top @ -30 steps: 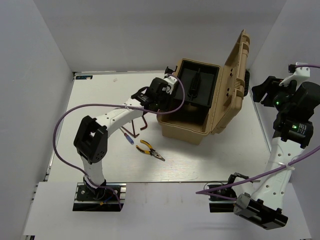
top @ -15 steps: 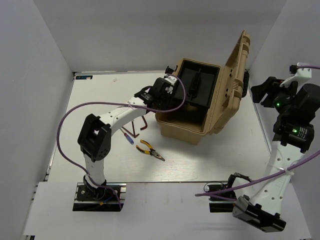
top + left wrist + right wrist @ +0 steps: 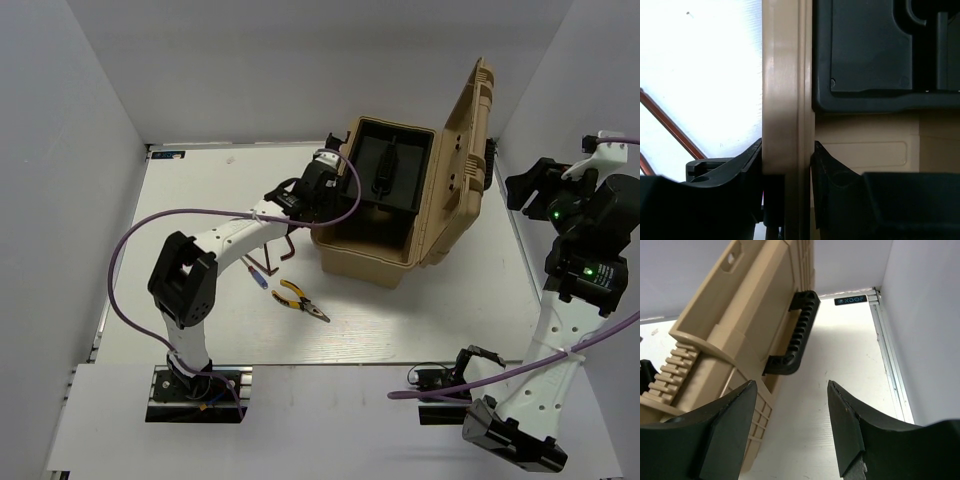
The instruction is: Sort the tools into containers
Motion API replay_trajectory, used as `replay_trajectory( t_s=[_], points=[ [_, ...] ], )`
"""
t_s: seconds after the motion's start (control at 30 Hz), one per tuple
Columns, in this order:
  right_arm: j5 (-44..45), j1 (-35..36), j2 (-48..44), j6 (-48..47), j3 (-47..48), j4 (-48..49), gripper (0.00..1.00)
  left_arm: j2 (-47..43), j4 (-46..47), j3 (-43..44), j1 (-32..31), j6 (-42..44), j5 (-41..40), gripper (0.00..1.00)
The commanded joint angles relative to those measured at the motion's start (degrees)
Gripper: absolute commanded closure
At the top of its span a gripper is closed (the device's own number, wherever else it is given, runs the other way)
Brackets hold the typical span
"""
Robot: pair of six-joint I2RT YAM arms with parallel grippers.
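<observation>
Pliers [image 3: 300,300], yellow-and-black handled: flat on the white table [image 3: 200,200], just below centre of the overhead view, jaws pointing lower right, touching nothing. Up and left of them, a blue-tipped screwdriver [image 3: 259,273]. Just above that, thin brownish hex keys [image 3: 287,247], lying under the left arm and showing as slanted rods at the left edge of the left wrist view [image 3: 670,130]. All three well clear of both grippers and outside the toolbox [image 3: 375,250].

Toolbox tan, right of centre, lid [image 3: 468,140] swung up toward the upper right, black tray [image 3: 395,170] seated in the top.

Left gripper [image 3: 318,195] at the box's left wall: closed on that wall, one finger [image 3: 747,165] pressed to the outer face and the other to the inner face, tan rim [image 3: 787,75] running up between them.

Right gripper [image 3: 525,185] high at the right edge of the overhead view, jaws wide apart and holding nothing [image 3: 790,390], facing the outside of the lid and its black ribbed handle [image 3: 792,335], apart from both.

Purple cable [image 3: 130,240] looping out to the left of the left arm.
</observation>
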Motion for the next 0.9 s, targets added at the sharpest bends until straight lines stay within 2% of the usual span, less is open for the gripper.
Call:
replay_trajectory(
  t_s=[0.0, 0.37, 0.53, 0.87],
  points=[
    [2.87, -0.16, -0.55, -0.1, 1.8, -0.11, 0.35, 0.08, -5.52, -1.24, 1.64, -12.26, -5.31, 1.0],
    [2.61, -0.25, -0.99, 0.07, 2.06, -0.38, 0.35, 1.76, -10.19, 1.06, 3.23, -26.23, -6.89, 1.0],
    [2.7, -0.24, -1.17, -0.19, 1.88, -0.55, 0.35, 0.53, -7.65, -3.77, 3.75, -30.45, -7.41, 1.0],
    [2.17, -0.16, -1.52, 0.08, 0.74, -0.64, 0.35, 1.93, -5.8, -3.17, 4.9, -32.57, -4.52, 1.0]
  ],
)
